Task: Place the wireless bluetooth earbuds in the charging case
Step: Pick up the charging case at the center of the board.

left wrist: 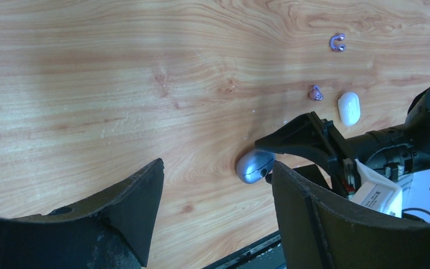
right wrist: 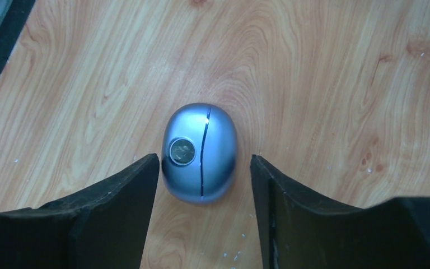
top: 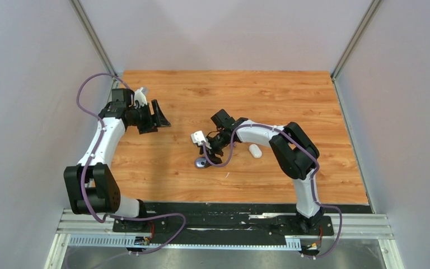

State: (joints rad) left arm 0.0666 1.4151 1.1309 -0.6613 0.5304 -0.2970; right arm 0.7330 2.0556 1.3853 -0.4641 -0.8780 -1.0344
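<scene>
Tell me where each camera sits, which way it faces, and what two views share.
Top external: above and behind the bases, looking down on the table; left arm and right arm show whole.
Left wrist: on the left arm, facing across the wood toward the right arm; the open left tool frames the bottom.
Right wrist: on the right arm, facing straight down; the open right tool flanks the blue case.
Shared: all three views show the blue case.

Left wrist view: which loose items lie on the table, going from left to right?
In order: blue case → nearer purple bud → white case. The farther purple bud overlaps the white case's span, so it is left out.
</scene>
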